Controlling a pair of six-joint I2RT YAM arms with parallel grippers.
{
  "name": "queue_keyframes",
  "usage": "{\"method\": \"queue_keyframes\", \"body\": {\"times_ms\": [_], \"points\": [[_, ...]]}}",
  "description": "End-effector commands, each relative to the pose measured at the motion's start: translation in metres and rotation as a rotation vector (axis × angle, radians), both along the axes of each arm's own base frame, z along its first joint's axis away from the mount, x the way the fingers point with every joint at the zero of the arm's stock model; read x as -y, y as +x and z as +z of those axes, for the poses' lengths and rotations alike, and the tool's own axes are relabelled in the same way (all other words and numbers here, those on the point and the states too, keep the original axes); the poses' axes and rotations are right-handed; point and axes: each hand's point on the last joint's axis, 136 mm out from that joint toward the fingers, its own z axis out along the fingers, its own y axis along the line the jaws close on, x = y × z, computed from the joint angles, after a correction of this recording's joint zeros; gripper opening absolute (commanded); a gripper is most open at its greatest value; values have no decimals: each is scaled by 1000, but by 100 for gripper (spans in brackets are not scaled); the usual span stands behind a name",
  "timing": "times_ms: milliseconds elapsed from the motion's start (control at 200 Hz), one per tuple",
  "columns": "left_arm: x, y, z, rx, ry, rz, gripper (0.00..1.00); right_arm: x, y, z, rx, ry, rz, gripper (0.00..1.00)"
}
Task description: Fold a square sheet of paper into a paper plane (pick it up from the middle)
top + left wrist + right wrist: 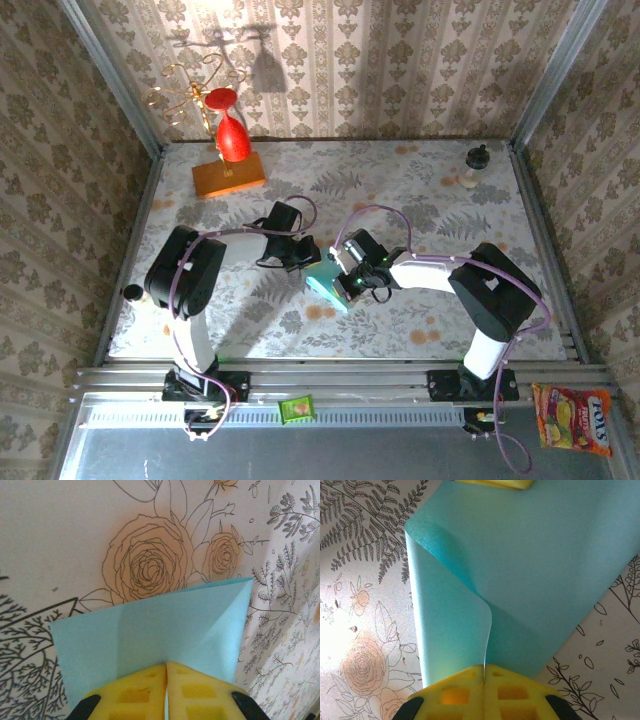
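Floral table [420, 200] spreading beneath, left gripper [166, 680] pinching one edge of the square sheet of paper [150, 630], right gripper [484, 679] clamping its curling opposite edge, sheet stretching between them near mid-table.

Beige damask wallpaper walls [400, 70], floral-printed tabletop [420, 185], metal frame rails [340, 378], hard shadows [266, 70] on back wall

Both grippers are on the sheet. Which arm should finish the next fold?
Left, probably. The right gripper pinches the curled-over edge of the sheet, bent into a loop; the left gripper clamps a flatter, creased part.
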Motion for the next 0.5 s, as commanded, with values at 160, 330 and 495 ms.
{"method": "queue_keyframes", "body": {"times_ms": [160,330,495], "points": [[-5,-13,-17,-45,52,-25,10,5,1,-14,-45,-47,-21,7],[-3,-1,16,18,36,-31,12,8,-3,-22,-91,-65,-31,7],[-17,10,48,86,46,60,22,11,-4,-26,-118,-72,-44,7]]}}
